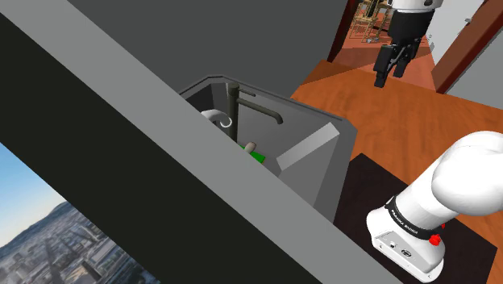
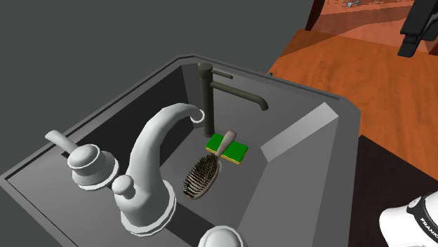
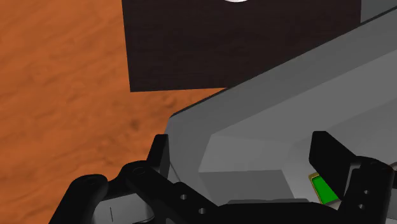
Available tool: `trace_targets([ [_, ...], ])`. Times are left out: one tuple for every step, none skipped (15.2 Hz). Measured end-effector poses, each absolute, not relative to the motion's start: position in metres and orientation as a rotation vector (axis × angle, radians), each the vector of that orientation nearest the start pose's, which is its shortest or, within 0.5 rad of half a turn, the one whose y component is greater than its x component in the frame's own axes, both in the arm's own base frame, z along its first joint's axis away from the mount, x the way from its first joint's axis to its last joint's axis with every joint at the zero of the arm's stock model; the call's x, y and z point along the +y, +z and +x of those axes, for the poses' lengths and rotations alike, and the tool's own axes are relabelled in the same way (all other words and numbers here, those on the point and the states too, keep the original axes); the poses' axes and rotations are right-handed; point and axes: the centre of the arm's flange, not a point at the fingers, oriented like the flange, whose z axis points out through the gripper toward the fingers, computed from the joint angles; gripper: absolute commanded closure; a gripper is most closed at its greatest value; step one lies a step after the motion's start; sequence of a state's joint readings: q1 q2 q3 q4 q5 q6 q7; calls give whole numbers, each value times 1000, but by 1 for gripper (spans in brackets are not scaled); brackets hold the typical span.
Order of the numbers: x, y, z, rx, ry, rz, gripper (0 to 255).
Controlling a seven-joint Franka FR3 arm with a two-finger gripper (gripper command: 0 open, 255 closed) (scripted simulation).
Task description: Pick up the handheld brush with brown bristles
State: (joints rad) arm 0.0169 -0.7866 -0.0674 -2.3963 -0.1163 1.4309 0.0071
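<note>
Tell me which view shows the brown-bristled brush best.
The second exterior view: the whole brush lies in the sink, handle across the green sponge. The shoulder view gives its handle tip by the sponge; the wrist view, the sponge's corner.

"What's carrying it all?"

"A grey sink [image 2: 302, 133], set low and well off to one side of the gripper [image 1: 389, 77], which hangs over the wood floor [image 1: 403, 121]."

"And in the sink?"

"A green sponge [image 2: 239, 149] on the bottom. A brown-bristled brush [image 2: 205, 175] lies with its handle across it, bristles upward. A dark tap [image 2: 207, 98] stands just behind them, and a pale tap [image 2: 154, 147] is farther from the gripper."
</note>
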Motion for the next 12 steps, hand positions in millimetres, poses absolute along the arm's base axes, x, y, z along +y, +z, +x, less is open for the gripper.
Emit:
trace_targets([
  [-33, 561, 288, 63, 289, -3194, 0],
  [-29, 557, 290, 78, 288, -3193, 0],
  [-21, 550, 292, 103, 287, -3192, 0],
  [-14, 543, 293, 134, 284, -3190, 0],
  [-5, 536, 292, 167, 281, -3187, 0],
  [5, 527, 294, 201, 280, -3184, 0],
  [13, 519, 298, 237, 276, -3180, 0],
  [24, 512, 299, 271, 273, -3176, 0],
  [33, 503, 301, 308, 271, -3171, 0],
  [42, 494, 304, 343, 268, -3166, 0],
  [53, 487, 307, 378, 264, -3161, 0],
  [59, 477, 311, 415, 262, -3155, 0],
])
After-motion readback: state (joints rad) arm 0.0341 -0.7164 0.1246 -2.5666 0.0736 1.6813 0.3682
